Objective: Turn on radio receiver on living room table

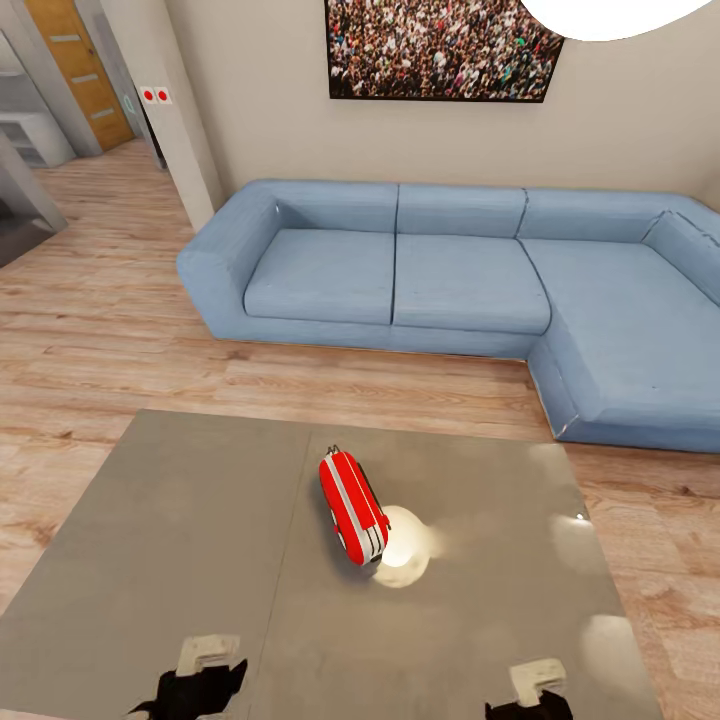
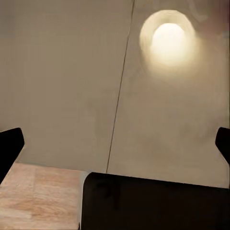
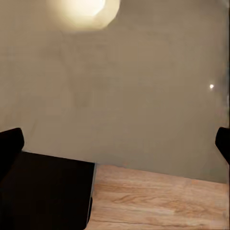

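Observation:
The red radio receiver (image 1: 352, 505) with white trim lies near the middle of the low grey table (image 1: 180, 520), just right of the seam (image 1: 292, 560) in the top. It is tilted, one end toward the sofa. My left gripper (image 1: 195, 688) and right gripper (image 1: 532, 700) hover over the table's near edge, well short of the radio, one on each side. In the left wrist view my left gripper (image 2: 115, 143) is open over the bare grey top (image 2: 62, 86). My right gripper (image 3: 115, 143) is open too, above the table top (image 3: 143, 105).
A blue L-shaped sofa (image 1: 450, 270) stands beyond the table, under a framed crowd picture (image 1: 440, 45). A white pendant lamp (image 1: 610, 15) hangs at the top and glares off the table beside the radio (image 1: 402, 548). Wood floor (image 1: 100, 330) leads left to a hallway.

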Robot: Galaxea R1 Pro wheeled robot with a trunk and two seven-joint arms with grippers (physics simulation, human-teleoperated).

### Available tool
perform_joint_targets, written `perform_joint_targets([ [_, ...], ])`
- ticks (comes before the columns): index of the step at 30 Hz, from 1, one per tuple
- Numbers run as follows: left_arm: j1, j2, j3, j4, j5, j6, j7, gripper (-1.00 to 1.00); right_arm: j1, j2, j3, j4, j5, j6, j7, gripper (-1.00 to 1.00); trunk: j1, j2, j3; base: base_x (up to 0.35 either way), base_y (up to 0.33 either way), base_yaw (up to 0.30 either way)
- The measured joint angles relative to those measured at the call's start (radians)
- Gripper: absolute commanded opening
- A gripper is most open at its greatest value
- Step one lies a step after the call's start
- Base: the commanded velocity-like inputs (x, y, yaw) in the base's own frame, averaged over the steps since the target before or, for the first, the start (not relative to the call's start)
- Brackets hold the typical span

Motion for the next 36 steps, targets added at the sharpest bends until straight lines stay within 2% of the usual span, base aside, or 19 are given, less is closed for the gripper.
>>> perform_joint_targets([
  [4, -0.003, 0.019, 0.0, -0.056, 0.0, 0.025, -0.009, 1.0, 0.0, 0.004, 0.006, -0.115, 0.045, 0.068, 0.001, 1.0, 0.0, 0.0, 0.0, 0.0, 0.0, 0.0],
  [5, -0.044, 0.036, 0.0, -0.038, 0.002, 0.071, -0.013, 1.0, 0.0, 0.005, 0.007, -0.165, 0.06, 0.082, -0.007, 1.0, 0.0, 0.0, -0.001, 0.0, 0.0, 0.0],
  [8, -0.09, 0.044, 0.0, 0.03, -0.003, 0.086, -0.014, 1.0, -0.003, 0.006, 0.008, -0.192, 0.063, 0.084, -0.013, 1.0, 0.0, 0.0, -0.005, 0.0, 0.0, 0.0],
  [9, -0.112, 0.046, 0.0, 0.064, -0.006, 0.086, -0.014, 1.0, -0.023, 0.005, 0.008, -0.202, 0.065, 0.088, -0.014, 1.0, 0.0, 0.0, -0.007, 0.0, 0.0, 0.0],
  [15, -0.134, 0.045, -0.001, 0.077, -0.006, 0.066, -0.015, 1.0, -0.133, 0.004, 0.008, -0.19, 0.058, 0.097, -0.012, 1.0, 0.0, 0.0, -0.017, 0.0, 0.0, 0.0],
  [20, -0.164, 0.038, -0.006, 0.076, -0.006, 0.042, -0.016, 1.0, -0.184, 0.005, 0.008, -0.185, 0.06, 0.103, -0.012, 1.0, 0.0, 0.0, -0.025, 0.0, 0.0, 0.007],
  [36, -0.173, 0.034, -0.009, 0.062, -0.006, 0.031, -0.017, 1.0, -0.198, 0.007, 0.009, -0.182, 0.061, 0.104, -0.008, 1.0, 0.0, 0.0, -0.051, 0.0, 0.0, 0.066],
])
